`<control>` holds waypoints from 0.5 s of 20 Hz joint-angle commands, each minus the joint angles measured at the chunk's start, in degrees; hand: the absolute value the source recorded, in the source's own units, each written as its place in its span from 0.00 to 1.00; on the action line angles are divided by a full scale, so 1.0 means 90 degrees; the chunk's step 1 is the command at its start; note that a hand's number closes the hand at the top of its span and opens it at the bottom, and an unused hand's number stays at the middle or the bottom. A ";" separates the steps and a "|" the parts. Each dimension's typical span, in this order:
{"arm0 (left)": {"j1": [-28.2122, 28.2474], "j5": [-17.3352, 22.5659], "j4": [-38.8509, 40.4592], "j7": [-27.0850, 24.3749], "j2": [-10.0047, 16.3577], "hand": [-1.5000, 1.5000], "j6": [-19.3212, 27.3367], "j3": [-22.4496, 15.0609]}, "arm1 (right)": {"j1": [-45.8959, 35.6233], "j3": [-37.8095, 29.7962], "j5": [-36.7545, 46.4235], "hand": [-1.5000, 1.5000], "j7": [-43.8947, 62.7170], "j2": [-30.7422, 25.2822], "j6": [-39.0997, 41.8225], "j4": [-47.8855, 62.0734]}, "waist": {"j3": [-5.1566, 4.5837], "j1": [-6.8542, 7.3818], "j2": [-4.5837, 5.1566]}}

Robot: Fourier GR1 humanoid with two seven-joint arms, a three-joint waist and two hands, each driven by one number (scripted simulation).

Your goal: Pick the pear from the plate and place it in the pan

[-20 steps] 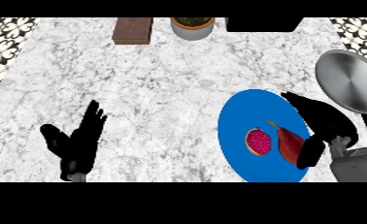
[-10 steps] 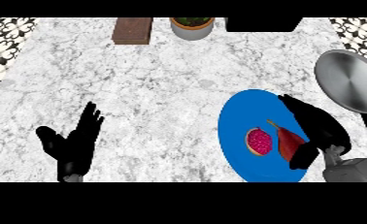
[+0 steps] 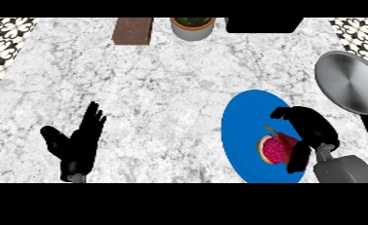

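Curls right robot hand (image 3: 310, 130) round pear (image 3: 274, 148) on blue plate (image 3: 241, 121); rests left robot hand (image 3: 72, 146) open and upright, well left of plate.

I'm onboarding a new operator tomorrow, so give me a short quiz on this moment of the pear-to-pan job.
1. True or false: the pear already lies in the pan.
2. The left hand rests open at the lower left. Where is the right hand?
A) over the pan
B) over the pear on the blue plate
C) beside the left hand
3. Fill in: the pan shows at the view's ____ edge.

Key: 1 false, the pear is still on the plate; 2 B; 3 right.
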 commanded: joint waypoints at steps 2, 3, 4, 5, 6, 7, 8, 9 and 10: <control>-0.0535 0.0158 0.0615 -0.0069 0.0042 0.50 -0.0205 0.0387 | 0.0103 0.0208 0.0498 1.00 -0.0848 0.0087 -0.0733 0.0285 | 0.0048 -0.0020 0.0036; 0.0141 -0.0093 -0.0321 0.0229 -0.0126 0.50 0.0057 -0.0069 | 0.0000 0.0021 0.0490 1.00 -0.0851 0.0089 -0.0649 0.0399 | 0.0050 0.0011 0.0026; 0.0021 -0.0113 -0.0321 0.0348 0.0008 0.50 0.0000 0.0012 | 0.0250 0.0094 0.0588 1.00 -0.0786 0.0092 -0.0644 0.0087 | 0.0049 -0.0006 0.0024; 0.0179 -0.0017 0.0002 -0.0047 -0.0061 0.50 -0.0195 0.0111 | -0.0095 -0.0041 0.0623 1.00 -0.1028 0.0033 -0.0602 0.0613 | 0.0049 0.0011 0.0030; -0.0007 -0.0163 0.0017 0.0090 -0.0109 0.50 0.0030 0.0095 | 0.0134 0.0022 0.0698 1.00 -0.1033 0.0142 -0.0787 0.0463 | 0.0049 -0.0004 0.0029; -0.0137 -0.0203 0.0193 -0.0088 -0.0202 0.50 0.0025 0.0087 | -0.0032 -0.0059 0.0760 1.00 -0.1181 0.0133 -0.0890 0.0803 | 0.0049 0.0001 0.0033; -0.0173 -0.0012 -0.0051 0.0303 -0.0005 0.50 -0.0177 0.0185 | 0.0245 -0.0009 0.0786 1.00 -0.1142 0.0142 -0.0869 0.0484 | 0.0049 -0.0010 0.0028; 0.0078 -0.0443 0.0101 -0.0131 -0.0389 0.50 0.0253 -0.0151 | -0.0147 0.0041 0.0931 1.00 -0.0998 0.0376 -0.1038 0.0902 | 0.0050 0.0019 0.0034; -0.0200 -0.0046 -0.0251 0.0572 -0.0029 0.50 -0.0019 0.0174 | 0.0490 -0.0118 0.0713 1.00 -0.1126 -0.0092 -0.0606 -0.0035 | 0.0048 -0.0029 0.0021</control>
